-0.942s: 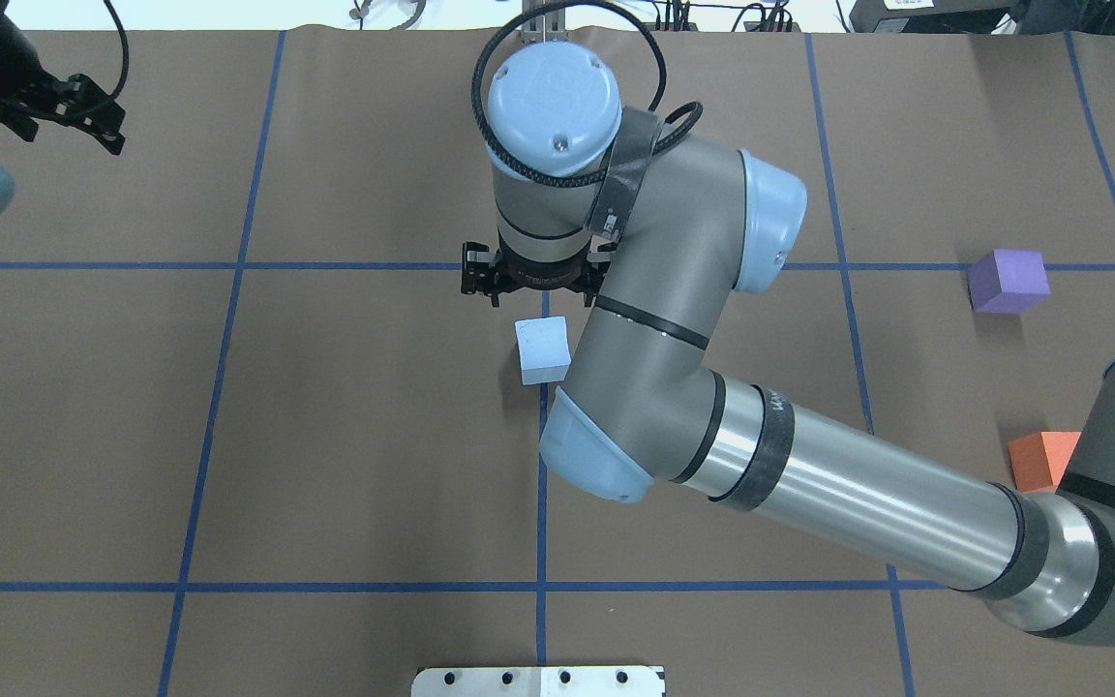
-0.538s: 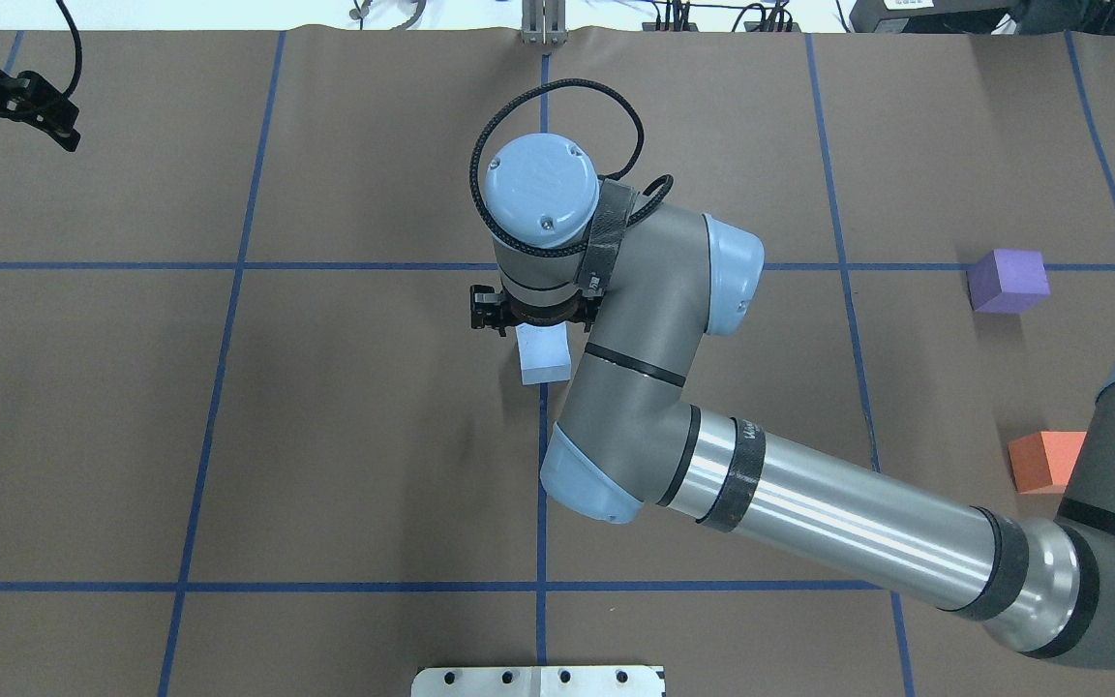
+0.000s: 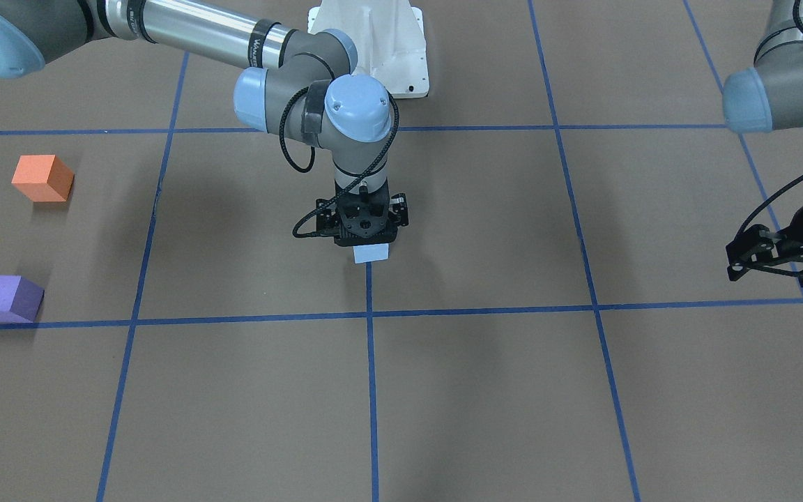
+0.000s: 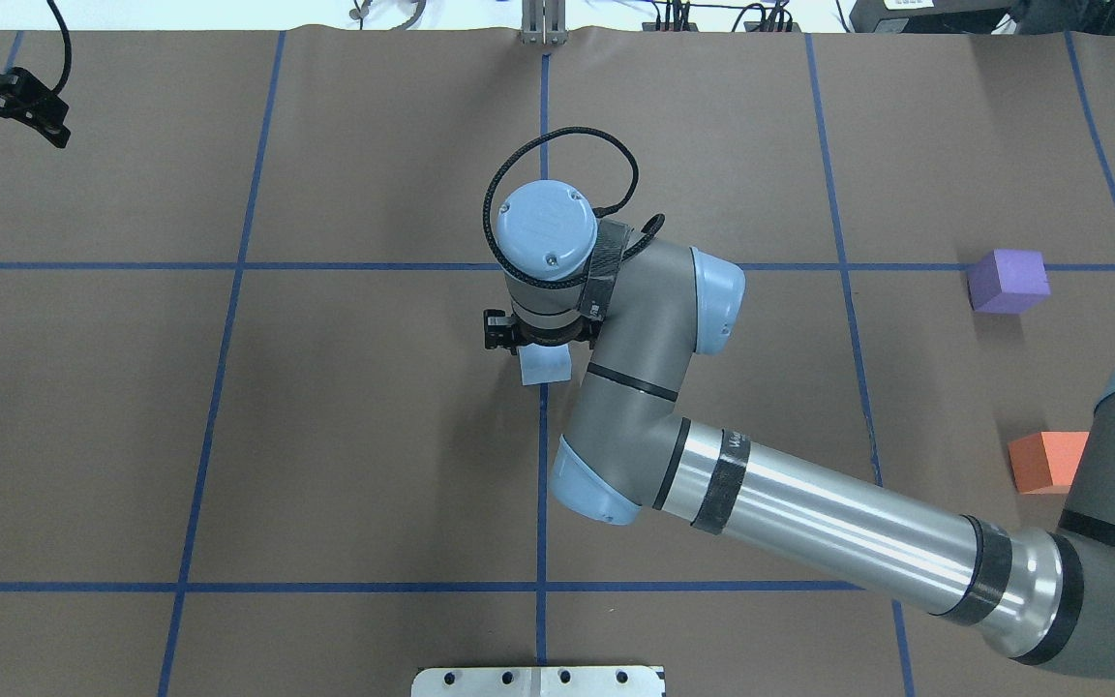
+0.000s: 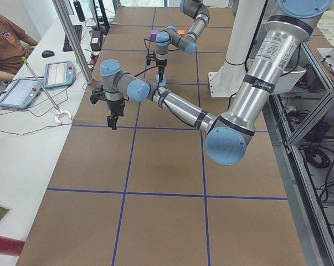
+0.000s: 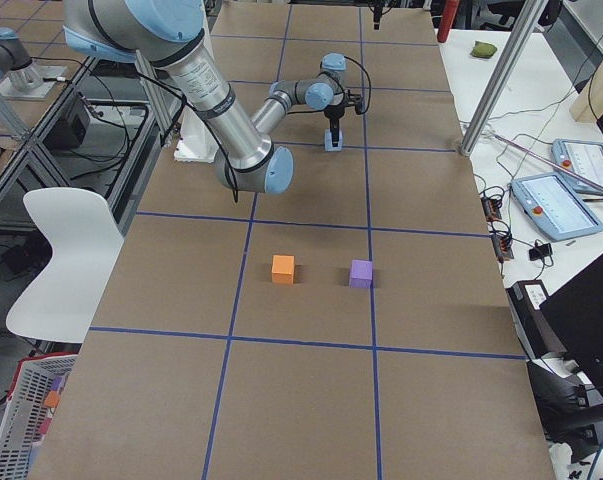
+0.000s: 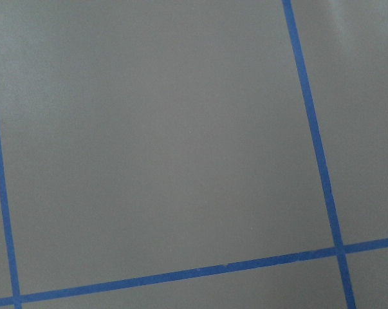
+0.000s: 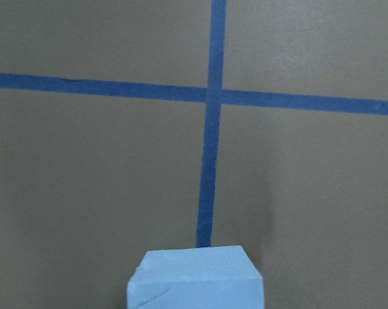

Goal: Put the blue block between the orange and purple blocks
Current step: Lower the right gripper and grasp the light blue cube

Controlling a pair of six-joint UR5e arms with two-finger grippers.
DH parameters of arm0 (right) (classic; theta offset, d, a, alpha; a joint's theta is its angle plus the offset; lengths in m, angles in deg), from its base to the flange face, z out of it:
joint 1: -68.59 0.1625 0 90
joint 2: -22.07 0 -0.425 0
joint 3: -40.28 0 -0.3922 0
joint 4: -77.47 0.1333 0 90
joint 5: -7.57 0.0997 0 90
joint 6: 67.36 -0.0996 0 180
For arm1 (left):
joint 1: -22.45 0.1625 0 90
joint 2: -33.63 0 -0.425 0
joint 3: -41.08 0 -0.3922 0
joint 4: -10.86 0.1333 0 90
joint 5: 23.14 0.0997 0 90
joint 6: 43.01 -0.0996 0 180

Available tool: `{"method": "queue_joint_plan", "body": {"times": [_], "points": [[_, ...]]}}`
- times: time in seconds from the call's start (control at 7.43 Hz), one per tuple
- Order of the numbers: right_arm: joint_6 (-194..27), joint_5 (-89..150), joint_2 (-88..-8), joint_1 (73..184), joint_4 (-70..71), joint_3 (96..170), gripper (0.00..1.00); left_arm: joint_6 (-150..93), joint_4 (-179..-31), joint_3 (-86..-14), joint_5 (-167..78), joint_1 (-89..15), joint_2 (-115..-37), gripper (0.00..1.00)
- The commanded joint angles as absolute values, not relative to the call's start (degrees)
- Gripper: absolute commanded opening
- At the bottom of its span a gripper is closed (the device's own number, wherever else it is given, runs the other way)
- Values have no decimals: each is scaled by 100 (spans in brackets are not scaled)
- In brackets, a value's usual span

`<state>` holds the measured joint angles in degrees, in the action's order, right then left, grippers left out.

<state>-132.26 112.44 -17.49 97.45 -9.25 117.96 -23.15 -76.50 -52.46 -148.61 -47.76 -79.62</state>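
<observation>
The light blue block (image 4: 543, 370) sits at the table's middle on a blue tape line. It shows in the front view (image 3: 372, 254) and at the bottom of the right wrist view (image 8: 197, 280). My right gripper (image 4: 545, 350) points straight down, low over the block, and looks open; its body hides the block's top and its fingertips. The purple block (image 4: 1007, 281) and the orange block (image 4: 1043, 462) stand apart at the far right, with a gap between them. My left gripper (image 4: 45, 121) hangs at the far left, looks open, and holds nothing.
The brown table cover (image 4: 325, 436) bears a grid of blue tape lines. My right forearm (image 4: 828, 528) stretches across the right half, near the orange block. A white base plate (image 4: 538, 681) sits at the near edge. An operator's desk with tablets (image 5: 22, 91) runs along the far side.
My right gripper has come straight down over the blue block. My left gripper has drawn back further to the left.
</observation>
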Motion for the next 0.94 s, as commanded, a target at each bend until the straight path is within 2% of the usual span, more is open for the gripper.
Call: {"method": "queue_joint_plan", "body": {"times": [0.0, 0.4, 0.54, 0.67, 0.81], "points": [[-13222, 11260, -1844, 9724, -613, 11693, 100, -2315, -7650, -5261, -14864, -4778, -7966, 100], [-13222, 11277, -1827, 9724, -603, 11692, 100, -2315, -7650, -5279, -14864, -4778, -7966, 100], [-13248, 11277, -1810, 9733, -603, 11692, 71, -2315, -7650, -5279, -14864, -4778, -7966, 100], [-13249, 11277, -1801, 9733, -586, 11710, 1, -2315, -7650, -5287, -14873, -4778, -7966, 100], [-13275, 11269, -1818, 9733, -472, 11736, 0, -2315, -7650, -5296, -14865, -4778, -7966, 100]]}}
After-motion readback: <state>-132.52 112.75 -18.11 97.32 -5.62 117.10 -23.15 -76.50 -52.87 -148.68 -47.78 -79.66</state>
